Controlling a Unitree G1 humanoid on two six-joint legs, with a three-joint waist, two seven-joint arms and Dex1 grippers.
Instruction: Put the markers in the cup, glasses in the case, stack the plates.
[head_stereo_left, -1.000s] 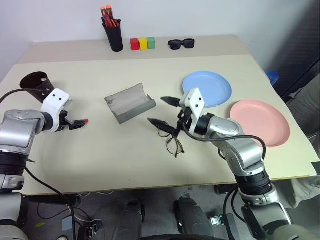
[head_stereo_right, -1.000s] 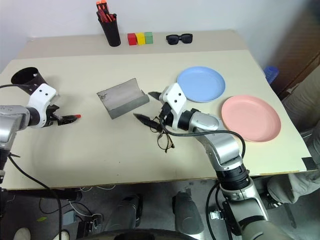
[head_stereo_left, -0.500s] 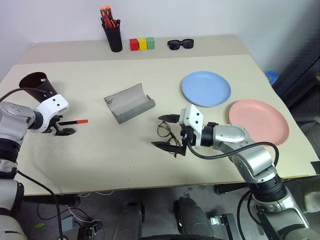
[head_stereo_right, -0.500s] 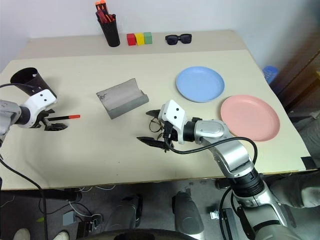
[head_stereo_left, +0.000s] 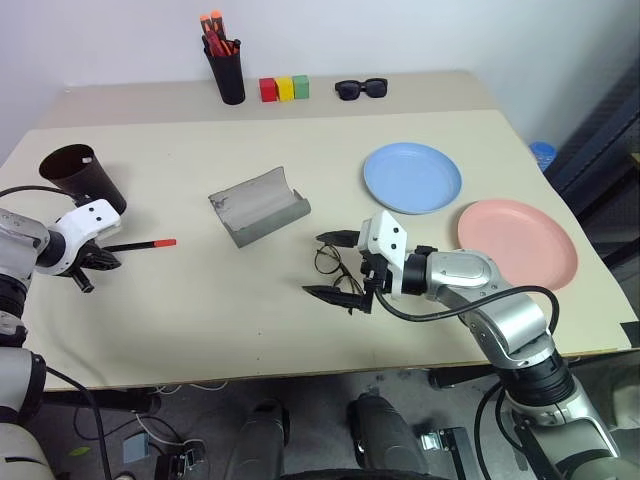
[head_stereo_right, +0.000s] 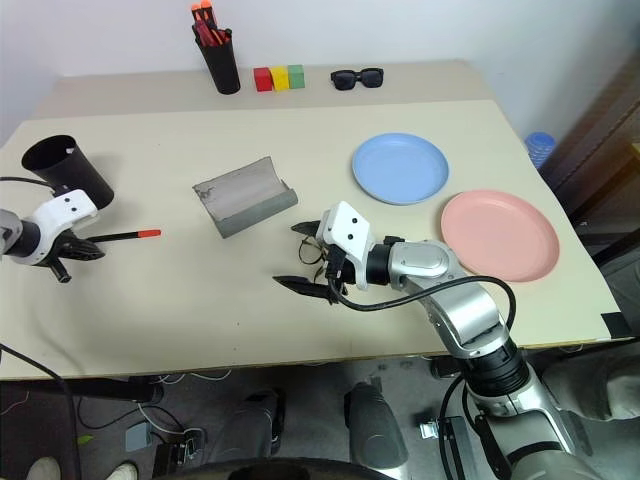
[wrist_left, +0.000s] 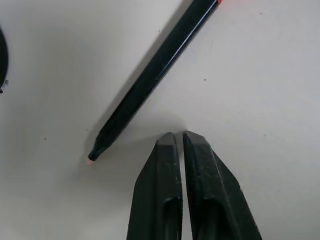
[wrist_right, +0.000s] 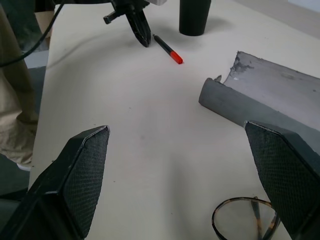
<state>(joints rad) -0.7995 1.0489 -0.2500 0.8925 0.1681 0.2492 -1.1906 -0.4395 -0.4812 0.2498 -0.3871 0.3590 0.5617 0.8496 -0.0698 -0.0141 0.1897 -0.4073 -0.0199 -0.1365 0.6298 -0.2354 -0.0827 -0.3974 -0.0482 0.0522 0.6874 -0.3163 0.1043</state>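
Table (head_stereo_left: 300, 330) – matte beige. Case (head_stereo_left: 259, 206) open, grey curved shell. Marker (head_stereo_left: 140, 244) lies flat, slim black, red end toward the case. Left fingers (wrist_left: 179, 142) clenched empty beside it – right fingers (head_stereo_right: 300, 256) spread, straddling the glasses (head_stereo_left: 335, 268).

Pale beige surface (head_stereo_left: 300, 330) set against a plain white wall (head_stereo_left: 420, 35). Grey floor (head_stereo_left: 300, 430) below with cables, perhaps power leads. Even, soft light.
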